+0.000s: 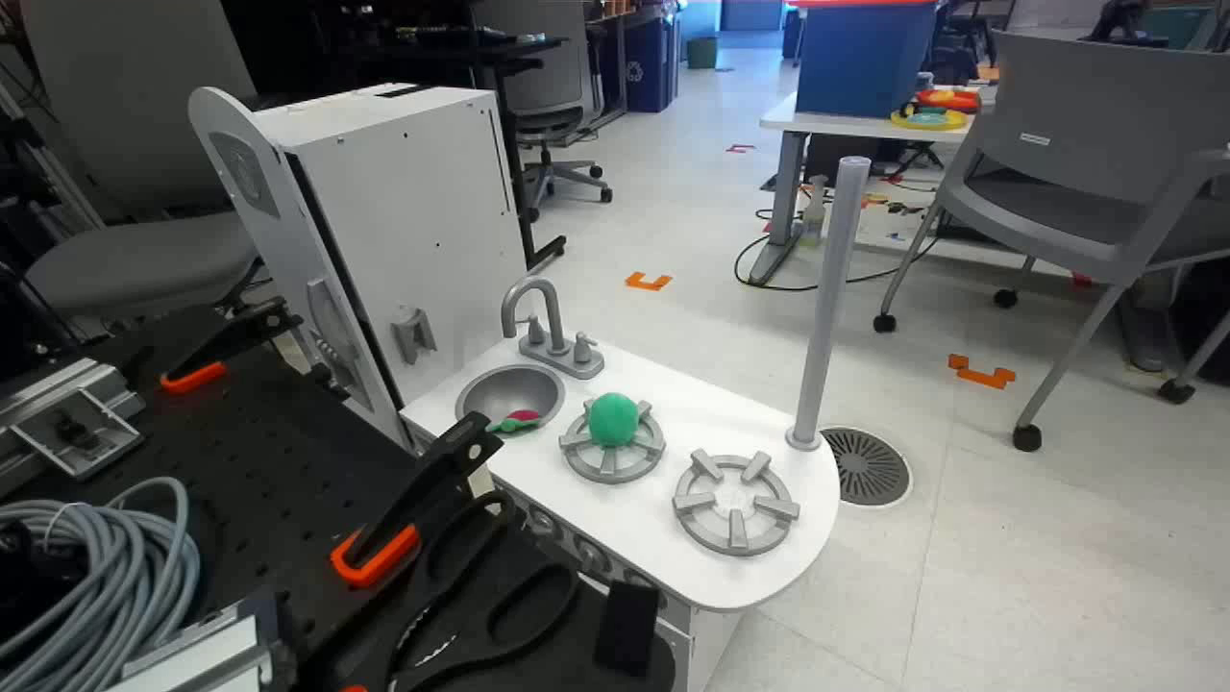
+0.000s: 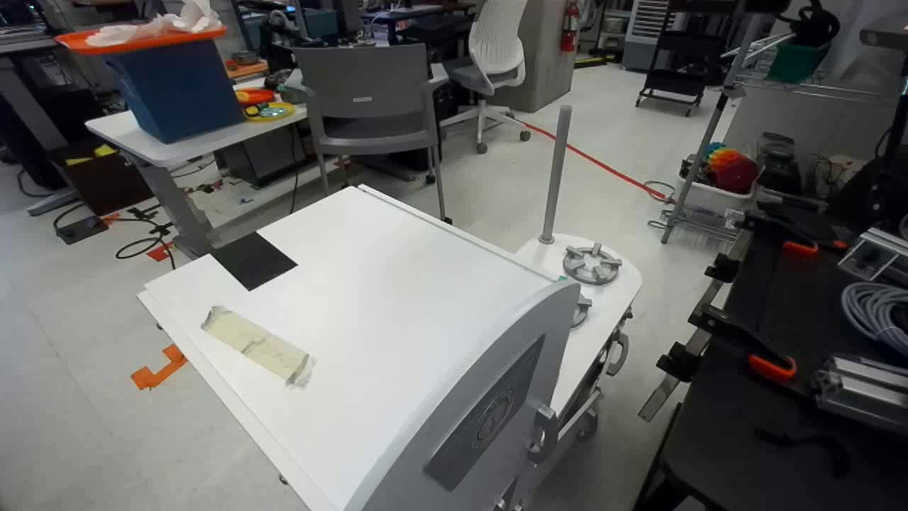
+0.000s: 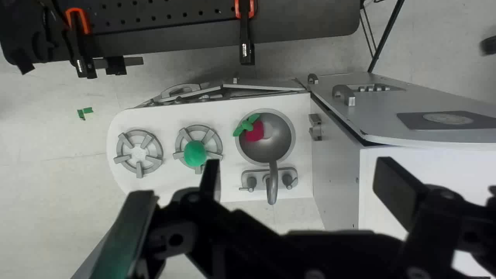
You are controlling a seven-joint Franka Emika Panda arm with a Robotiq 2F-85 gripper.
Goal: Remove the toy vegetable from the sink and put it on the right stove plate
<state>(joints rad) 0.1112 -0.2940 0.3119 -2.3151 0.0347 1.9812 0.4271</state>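
The toy vegetable, dark pink with green leaves, lies in the round grey sink (image 3: 281, 149) in the wrist view (image 3: 254, 131). Its leaves rest over the rim. In an exterior view the vegetable (image 1: 522, 417) shows at the front of the sink (image 1: 500, 383). The stove plate farthest from the sink (image 3: 138, 169) holds nothing; it shows in both exterior views (image 1: 737, 531) (image 2: 594, 275). A green ball (image 3: 195, 153) sits on the nearer stove plate (image 1: 615, 471). My gripper (image 3: 302, 178) is open and empty, high above the toy kitchen, and out of both exterior views.
A grey faucet (image 3: 272, 180) arches beside the sink. A tall white cabinet (image 1: 404, 202) stands next to it and hides the sink in an exterior view (image 2: 369, 284). A grey pole (image 1: 834, 298) rises from the counter's far end. A black table (image 3: 174, 38) with clamps runs alongside.
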